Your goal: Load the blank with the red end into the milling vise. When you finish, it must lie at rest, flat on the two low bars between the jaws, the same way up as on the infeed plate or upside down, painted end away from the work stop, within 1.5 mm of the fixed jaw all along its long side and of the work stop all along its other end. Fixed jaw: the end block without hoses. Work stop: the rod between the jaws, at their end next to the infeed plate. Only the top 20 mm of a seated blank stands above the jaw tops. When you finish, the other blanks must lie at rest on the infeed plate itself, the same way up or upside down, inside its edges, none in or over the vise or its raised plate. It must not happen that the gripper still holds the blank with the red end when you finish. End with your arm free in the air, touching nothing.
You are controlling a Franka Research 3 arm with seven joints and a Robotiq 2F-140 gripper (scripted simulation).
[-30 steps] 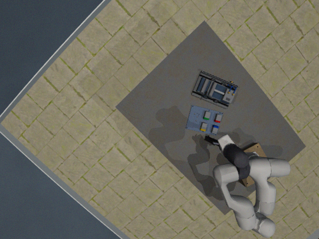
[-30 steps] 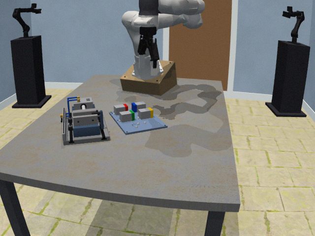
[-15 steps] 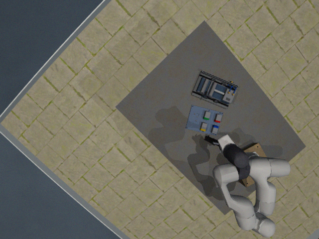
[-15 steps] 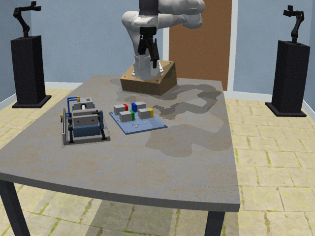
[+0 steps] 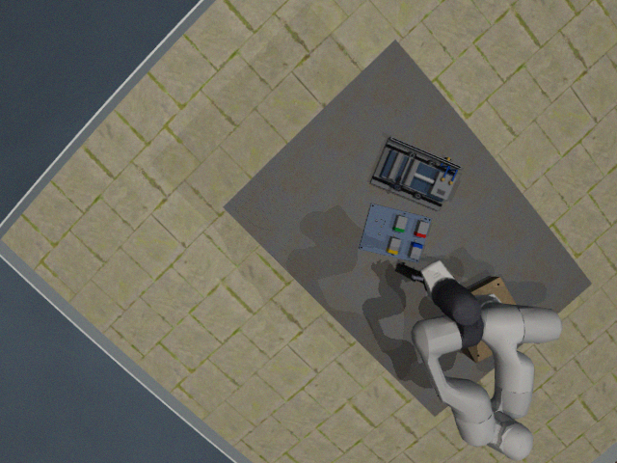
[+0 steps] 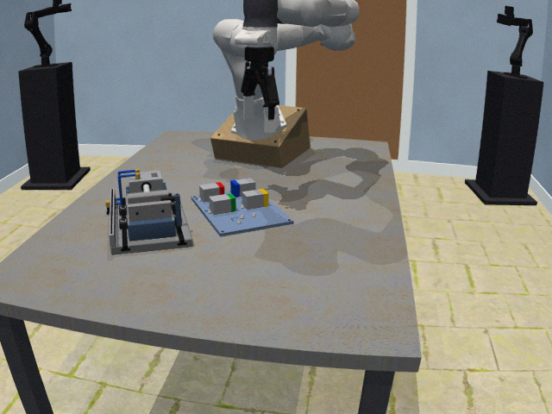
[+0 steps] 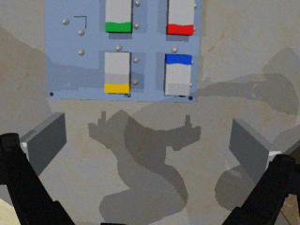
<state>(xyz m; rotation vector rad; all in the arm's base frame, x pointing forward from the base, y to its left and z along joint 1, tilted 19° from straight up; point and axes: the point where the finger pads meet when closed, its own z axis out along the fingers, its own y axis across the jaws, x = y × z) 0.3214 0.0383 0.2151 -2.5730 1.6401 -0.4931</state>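
My hand [image 5: 409,272] [image 6: 260,100] [image 7: 148,131] is spread wide above the mottled grey worktop [image 5: 308,164] [image 6: 267,285] [image 7: 239,56]. Around it lie mossy stone floor tiles [image 5: 239,90] [image 6: 467,276], with pale blue walls [image 6: 151,80] and a brown door [image 6: 349,84] behind me.

Blank ends [image 5: 421,229] [image 6: 211,191] [image 7: 180,19]: we see red, green, yellow, blue on grey
Infeed plate [image 5: 371,233] [image 6: 231,227] [image 7: 66,42]: we see plain light blue
Vise hoses [image 5: 449,173] [image 6: 119,187]: blue
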